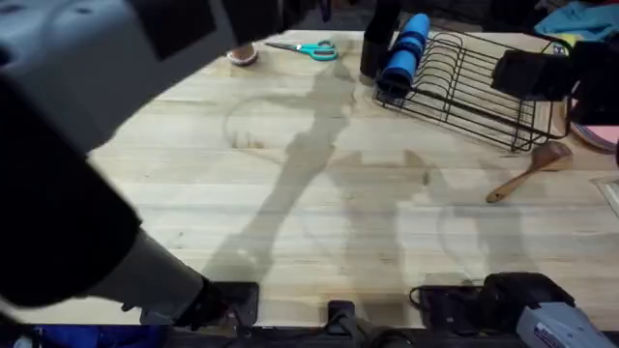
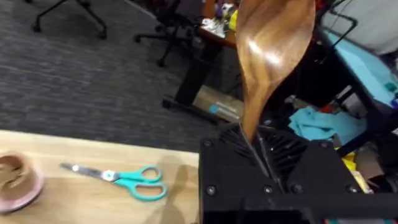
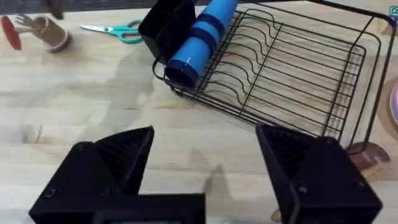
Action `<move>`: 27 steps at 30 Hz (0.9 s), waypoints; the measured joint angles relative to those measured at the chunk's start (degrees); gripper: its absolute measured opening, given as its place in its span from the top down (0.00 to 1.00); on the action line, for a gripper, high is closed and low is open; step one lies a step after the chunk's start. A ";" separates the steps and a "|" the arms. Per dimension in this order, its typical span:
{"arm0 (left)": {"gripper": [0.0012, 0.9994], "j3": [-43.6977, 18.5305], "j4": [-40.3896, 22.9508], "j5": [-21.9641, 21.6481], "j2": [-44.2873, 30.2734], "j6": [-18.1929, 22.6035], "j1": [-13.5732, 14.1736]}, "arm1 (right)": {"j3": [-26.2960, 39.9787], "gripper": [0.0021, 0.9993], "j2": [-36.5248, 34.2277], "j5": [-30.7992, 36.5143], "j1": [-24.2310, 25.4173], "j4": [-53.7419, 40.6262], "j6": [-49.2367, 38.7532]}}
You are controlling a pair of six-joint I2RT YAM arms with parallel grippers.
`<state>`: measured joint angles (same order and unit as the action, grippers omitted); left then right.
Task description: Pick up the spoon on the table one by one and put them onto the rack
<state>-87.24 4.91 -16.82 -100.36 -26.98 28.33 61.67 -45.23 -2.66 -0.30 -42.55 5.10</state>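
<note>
2 spoons visible. 1 spoon on the table (image 1: pixel 537 170) lying on bare wood at about 3 o'clock on the table (image 1: pixel 319 203), bowl end at the corner foot of the rack (image 1: pixel 474 87), handle slanting away toward 7 o'clock. Second spoon (image 2: pixel 270 56), darker brown and glossy, clamped by its handle in the left gripper (image 2: pixel 264 163), bowl standing upright above the black fingers; left arm raised close under the overhead camera, large and blurred. Right gripper (image 3: pixel 205 165) spread wide with nothing between its fingers, hovering high over the right end of the rack. Rack at 1 o'clock, black wire, tall black utensil cup (image 3: pixel 166 26) at its 9 o'clock end, blue cylinder (image 3: pixel 198 42) lying across the wires beside the cup. Teal-handled scissors (image 1: pixel 308 48) flat at 12 o'clock, well apart from the rack.
</note>
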 joint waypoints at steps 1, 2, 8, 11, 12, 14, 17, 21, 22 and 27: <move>0.96 0.00 1.60 0.00 -0.95 0.00 0.36 | 0.00 0.01 0.00 0.00 0.00 0.00 0.00; 0.96 0.00 2.95 0.00 -1.82 0.00 0.65 | 0.00 0.01 0.01 0.00 0.00 0.00 0.00; 0.96 0.00 10.94 -0.17 -6.99 0.00 2.38 | 0.00 0.01 0.00 0.00 0.00 -0.02 0.00; 0.96 0.00 14.50 -0.20 -9.31 0.00 2.99 | 0.00 0.01 0.00 0.00 0.00 -0.01 0.00; 0.96 0.00 15.58 -0.20 -10.10 -0.02 3.13 | 0.00 0.01 0.00 0.00 0.00 0.00 0.00; 0.96 0.00 17.55 -0.20 -11.55 -0.01 3.33 | 0.00 0.01 0.00 0.00 0.00 0.00 0.00; 0.96 0.00 21.22 -0.20 -13.91 0.00 3.52 | 0.00 0.01 0.00 0.00 0.00 0.00 0.00; 0.96 0.00 25.82 -0.33 -16.56 -0.02 3.66 | 0.00 0.01 0.00 0.00 0.00 0.05 0.00; 0.96 0.00 27.01 -0.37 -17.17 -0.02 3.71 | 0.00 0.01 0.02 0.00 0.00 0.05 -0.01; 0.96 0.00 29.60 -0.50 -19.77 -1.16 4.00 | 0.00 0.01 0.00 0.00 0.00 0.11 -0.02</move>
<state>-87.24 34.51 -17.32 -120.13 -28.15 32.34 61.67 -45.23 -2.66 -0.30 -42.44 5.09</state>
